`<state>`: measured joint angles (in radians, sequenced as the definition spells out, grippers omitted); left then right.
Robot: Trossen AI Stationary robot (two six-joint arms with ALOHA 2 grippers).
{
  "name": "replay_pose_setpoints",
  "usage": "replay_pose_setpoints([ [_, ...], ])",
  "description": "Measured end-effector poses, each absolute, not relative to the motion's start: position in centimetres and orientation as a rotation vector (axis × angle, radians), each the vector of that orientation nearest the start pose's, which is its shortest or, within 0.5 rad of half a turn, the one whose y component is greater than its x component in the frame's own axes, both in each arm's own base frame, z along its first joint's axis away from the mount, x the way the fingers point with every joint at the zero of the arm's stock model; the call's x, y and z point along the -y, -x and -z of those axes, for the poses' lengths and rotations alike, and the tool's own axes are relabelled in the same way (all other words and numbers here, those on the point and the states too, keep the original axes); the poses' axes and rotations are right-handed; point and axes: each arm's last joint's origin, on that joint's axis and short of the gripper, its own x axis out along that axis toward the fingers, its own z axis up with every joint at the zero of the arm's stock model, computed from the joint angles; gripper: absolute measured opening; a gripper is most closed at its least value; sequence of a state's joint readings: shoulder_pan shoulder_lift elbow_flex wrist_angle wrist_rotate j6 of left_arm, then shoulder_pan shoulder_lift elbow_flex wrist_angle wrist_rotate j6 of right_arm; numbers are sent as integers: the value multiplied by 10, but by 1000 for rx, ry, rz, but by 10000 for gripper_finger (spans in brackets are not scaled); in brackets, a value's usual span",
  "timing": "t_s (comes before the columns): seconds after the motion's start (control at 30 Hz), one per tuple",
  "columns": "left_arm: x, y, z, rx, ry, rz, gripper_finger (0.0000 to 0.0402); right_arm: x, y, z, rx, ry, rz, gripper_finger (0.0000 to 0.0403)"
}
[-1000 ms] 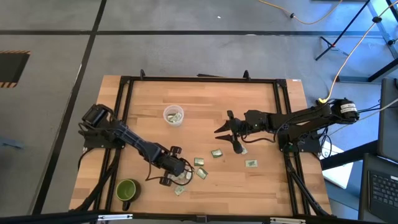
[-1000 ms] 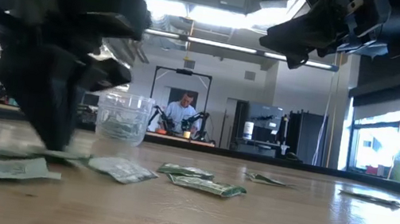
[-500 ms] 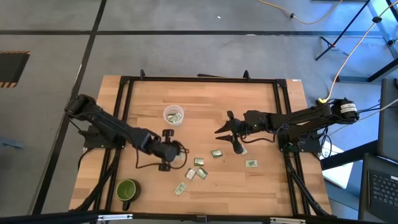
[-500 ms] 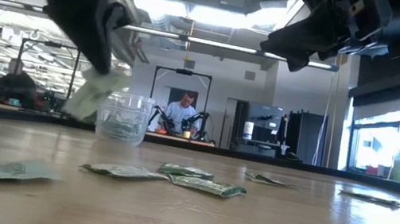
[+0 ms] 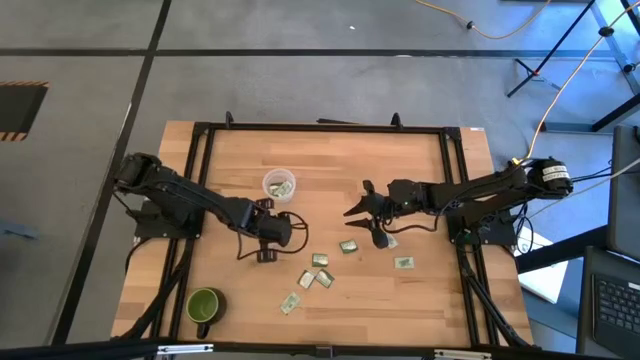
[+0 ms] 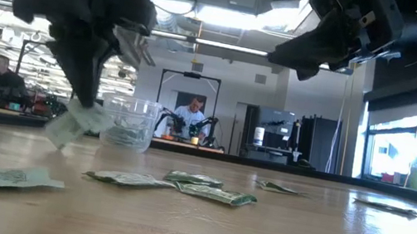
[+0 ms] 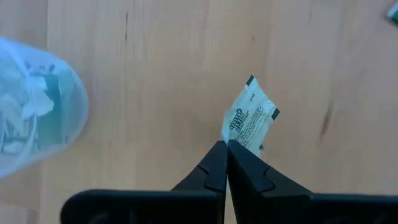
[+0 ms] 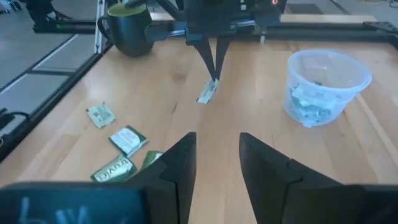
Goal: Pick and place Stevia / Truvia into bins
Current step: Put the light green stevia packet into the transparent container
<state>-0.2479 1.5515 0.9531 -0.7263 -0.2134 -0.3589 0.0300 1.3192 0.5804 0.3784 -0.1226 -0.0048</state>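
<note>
A clear plastic cup [image 5: 279, 186] with several sachets in it stands on the table left of centre, also visible in the left wrist view [image 7: 31, 124]. My left gripper [image 7: 225, 144] hangs just on the near side of the cup [image 6: 128, 124], shut on one green and white sachet [image 7: 251, 117]. Several more sachets [image 5: 322, 270] lie flat on the wood toward the near right. My right gripper [image 5: 362, 212] hovers open above the table's middle, over a sachet [image 5: 348, 245], touching nothing. My left gripper pinches the sachet by one corner of its short end [image 7: 229, 138], between its two fingertips only. The fingers come from above, pointing steeply down. The sachet [image 6: 73, 125] hangs tilted below them, clear of the table.
A green mug [image 5: 204, 305] stands near the near left corner. A black frame [image 5: 320, 128] runs around the tabletop. Two more sachets [image 5: 404, 262] lie near the right arm. Bare wood lies along the far side of the table.
My left gripper has risen from the sachets lying near the front and gone toward the far edge and the cup, rolling its wrist as it went. It stays shut on one sachet, which is lifted clear of the table. My right arm kept still.
</note>
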Motion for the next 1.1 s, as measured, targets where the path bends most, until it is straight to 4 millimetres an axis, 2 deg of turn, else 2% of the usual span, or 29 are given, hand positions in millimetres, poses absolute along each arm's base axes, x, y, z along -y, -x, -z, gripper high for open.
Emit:
replay_pose_setpoints([
  [0.43, 59, -279, -145, -1438, -2, -183, 7, -12, -269, -201, -353, -8, -152, 125],
  [0.77, 59, -279, -143, -1446, -22, -191, 8, -12, -269, -201, -353, -8, -152, 125],
  [1.1, 56, -277, -152, -1394, -80, -247, 50, -12, -269, -201, -354, -8, -152, 125],
])
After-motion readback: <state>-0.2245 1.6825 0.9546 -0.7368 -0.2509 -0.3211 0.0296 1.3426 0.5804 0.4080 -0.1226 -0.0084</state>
